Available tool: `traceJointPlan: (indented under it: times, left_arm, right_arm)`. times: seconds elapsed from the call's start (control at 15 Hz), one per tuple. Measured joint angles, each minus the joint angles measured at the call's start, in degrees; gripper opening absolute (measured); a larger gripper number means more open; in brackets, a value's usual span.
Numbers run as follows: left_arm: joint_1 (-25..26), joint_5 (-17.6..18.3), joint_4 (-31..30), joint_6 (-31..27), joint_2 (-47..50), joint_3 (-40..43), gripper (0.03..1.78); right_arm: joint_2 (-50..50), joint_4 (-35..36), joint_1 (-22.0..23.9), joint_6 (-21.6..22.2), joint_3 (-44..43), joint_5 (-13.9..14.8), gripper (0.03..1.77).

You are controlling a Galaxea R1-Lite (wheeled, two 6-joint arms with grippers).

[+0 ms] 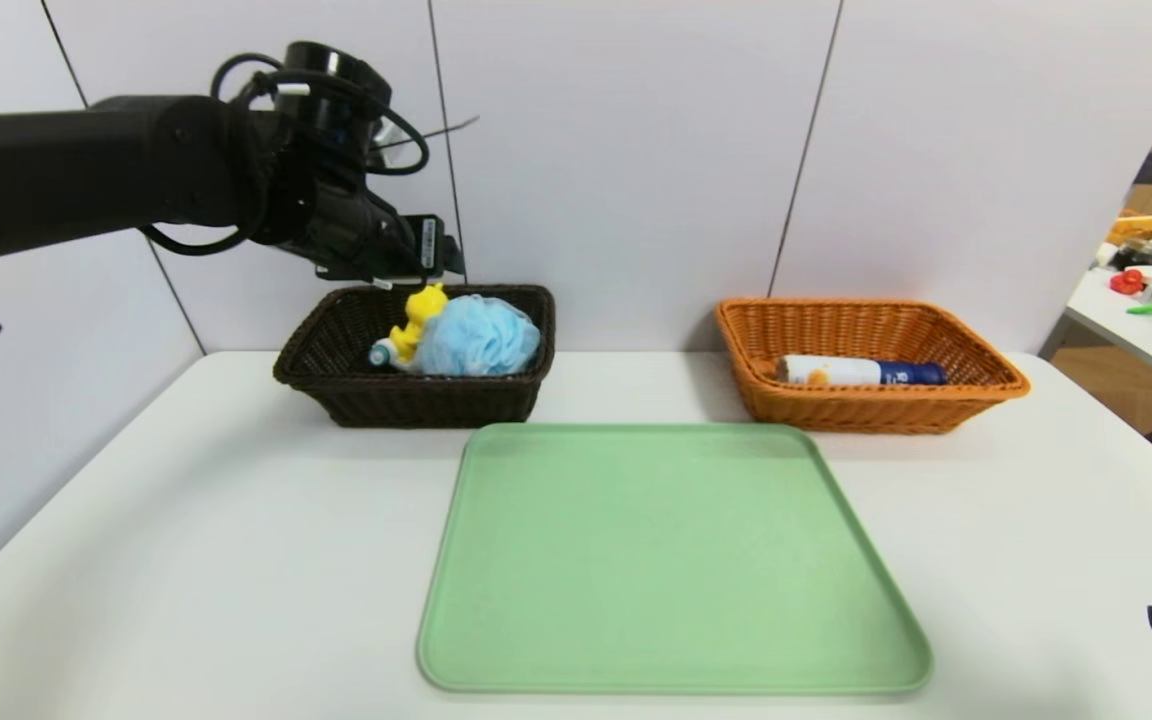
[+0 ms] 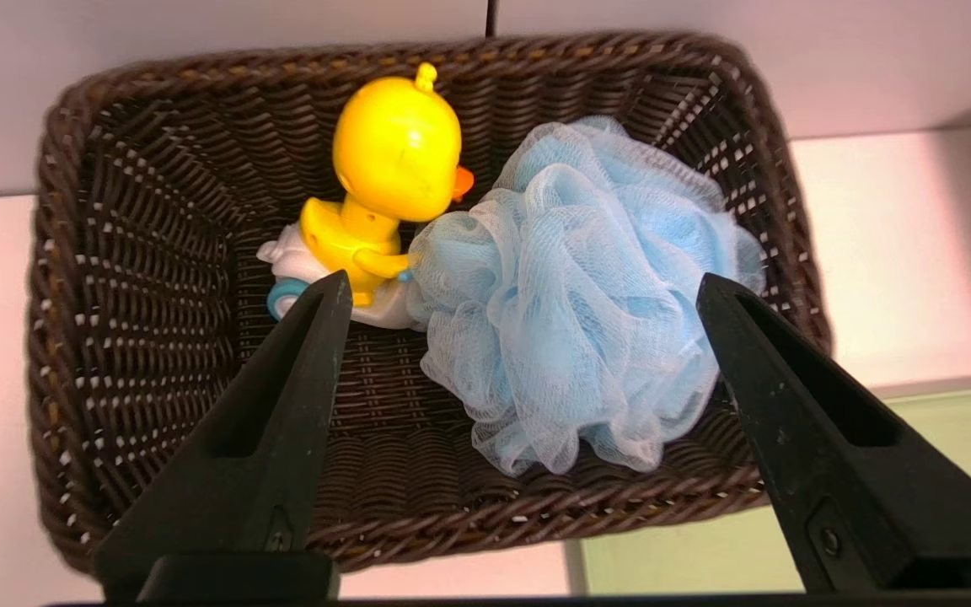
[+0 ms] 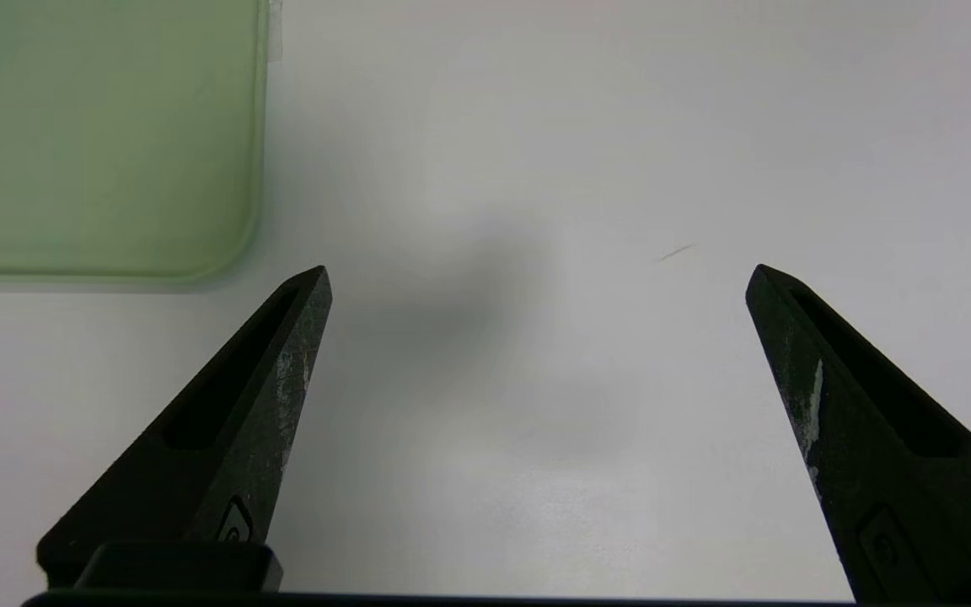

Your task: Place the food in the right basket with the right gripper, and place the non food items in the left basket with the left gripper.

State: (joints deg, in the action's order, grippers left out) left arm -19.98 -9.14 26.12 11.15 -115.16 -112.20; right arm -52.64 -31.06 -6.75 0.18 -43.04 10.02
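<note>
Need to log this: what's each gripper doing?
Left gripper: open, empty, above the dark basket.
Right gripper: open, empty, over bare table.

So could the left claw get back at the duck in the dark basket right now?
Probably yes: the left claw hangs open above the dark basket, and the duck sits uncovered beside the blue pouf, which touches only its front.

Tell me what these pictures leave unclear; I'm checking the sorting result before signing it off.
- Duck toy: its wheeled base is partly behind the bath pouf and a fingertip of the left gripper, left wrist view.
- Left gripper: head view shows only its back, over the dark basket.
- Container in the orange basket: label too small, head view.
- Right gripper: nearly cut off at the head view's edge.
</note>
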Motion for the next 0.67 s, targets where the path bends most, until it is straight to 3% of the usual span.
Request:
traceJointPlan:
  times: [0.2,0.4,0.67]
  left_arm:
    - [0.00,-2.57,5.13,0.80,8.17,2.65,1.55]
    - [0.72,-5.10,10.61,1.08,19.58,10.78,1.60]
    - [2.93,-9.33,10.70,1.77,35.49,23.13,1.64]
  right_arm:
    - [1.57,0.72,0.01,-0.95,-2.27,1.44,1.70]
    - [2.65,0.99,0.01,-1.76,-2.82,1.13,1.70]
    - [5.12,3.39,1.88,-1.85,2.45,0.76,1.70]
